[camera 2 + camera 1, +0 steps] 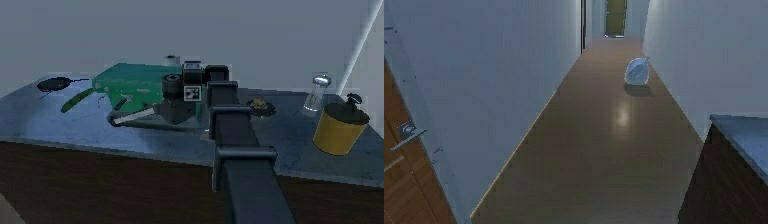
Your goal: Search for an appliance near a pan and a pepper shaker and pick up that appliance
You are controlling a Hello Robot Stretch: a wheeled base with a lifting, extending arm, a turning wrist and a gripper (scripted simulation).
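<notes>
Mottled blue-grey countertop (60,125) runs across my arm side view, smooth and faintly glossy, over a dark wood cabinet front. On it I count one green appliance (135,82), boxy and flat-sided, standing toward the back, left of the middle. One dark, shallow round pan (55,85) sits near the counter's left end, just beside the appliance. One clear glass shaker (318,94) with a metal cap stands well to the right, with one squat yellow pot (340,130) in front of it. One small dark round item (262,104) lies between the arm and the shaker; I cannot tell what it is.

My arm (240,150) is a dark square bar with two white marker squares at its end. The gripper (120,120) and its two thin fingers lie right in front of the appliance, so I cannot tell whether it holds anything.

My forward view looks down a corridor of smooth brown floor (599,140) between plain pale walls, with one pale rounded object (636,70) on the floor by the right wall and one wooden door (404,170) with a metal lever handle at the left.
</notes>
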